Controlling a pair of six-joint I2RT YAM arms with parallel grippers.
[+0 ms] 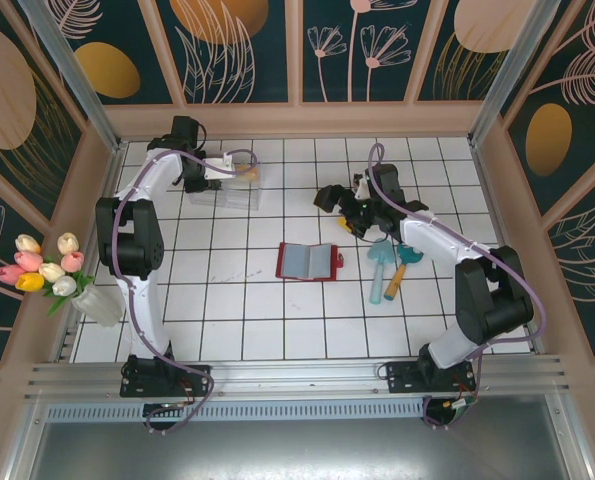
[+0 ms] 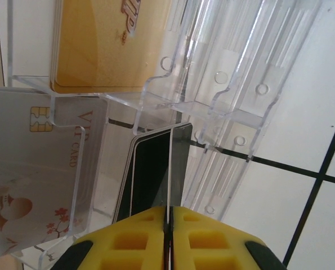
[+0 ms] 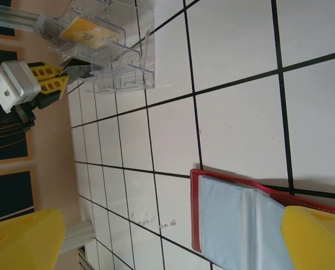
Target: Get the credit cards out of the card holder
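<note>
The red card holder [image 1: 307, 261] lies open on the white tiles, its grey-blue pockets [image 3: 240, 225] facing up. At the back left, my left gripper [image 1: 220, 168] is at the clear plastic box [image 1: 232, 185]. In the left wrist view the left gripper [image 2: 170, 209] is shut on the thin edge of a dark credit card [image 2: 156, 169] standing in the box. A tan-orange card [image 2: 105, 45] and a greyish card [image 2: 26, 174] sit in other slots. My right gripper [image 1: 335, 210] hovers open just behind the holder; the right gripper [image 3: 170, 242] has nothing between its yellow fingertips [image 3: 21, 242].
Teal and orange toy tools [image 1: 389, 265] lie right of the holder, under the right arm. A white vase of tulips [image 1: 52, 275] stands at the left wall. Wooden walls close in the table at the back and both sides.
</note>
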